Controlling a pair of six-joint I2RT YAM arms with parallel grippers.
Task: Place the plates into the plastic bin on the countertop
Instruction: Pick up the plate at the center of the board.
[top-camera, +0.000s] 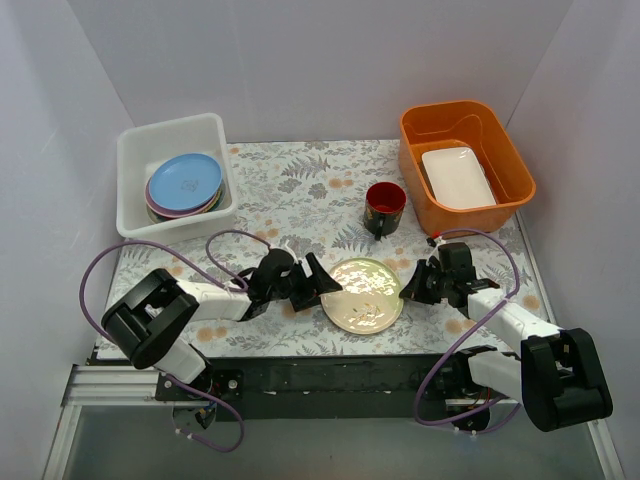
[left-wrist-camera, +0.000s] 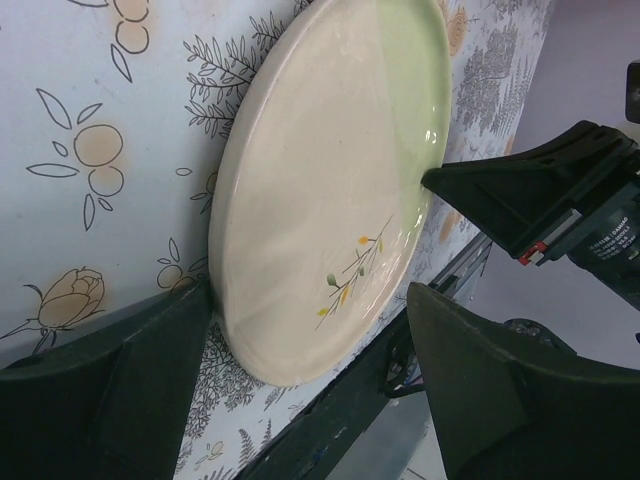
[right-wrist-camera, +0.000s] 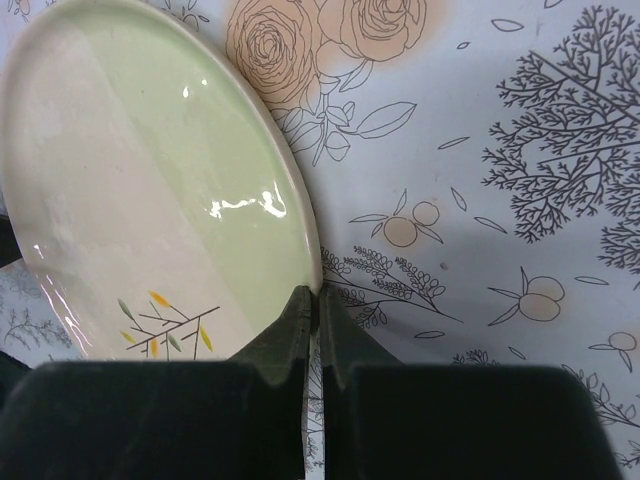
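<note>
Top external view: white walls (top-camera: 320, 60) enclose a flower-printed counter (top-camera: 300, 190). The pale green plate (top-camera: 363, 293) lies near its front edge; left tool (top-camera: 322, 283) gapes astride the plate's rim, right tool (top-camera: 408, 290), closed, touches the opposite rim.

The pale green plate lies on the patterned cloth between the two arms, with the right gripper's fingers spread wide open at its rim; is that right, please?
Not quite: the right gripper is shut, its fingers pressed together at the rim of the pale green plate, as the right wrist view shows. The plate does lie on the patterned cloth between the two arms.
</note>
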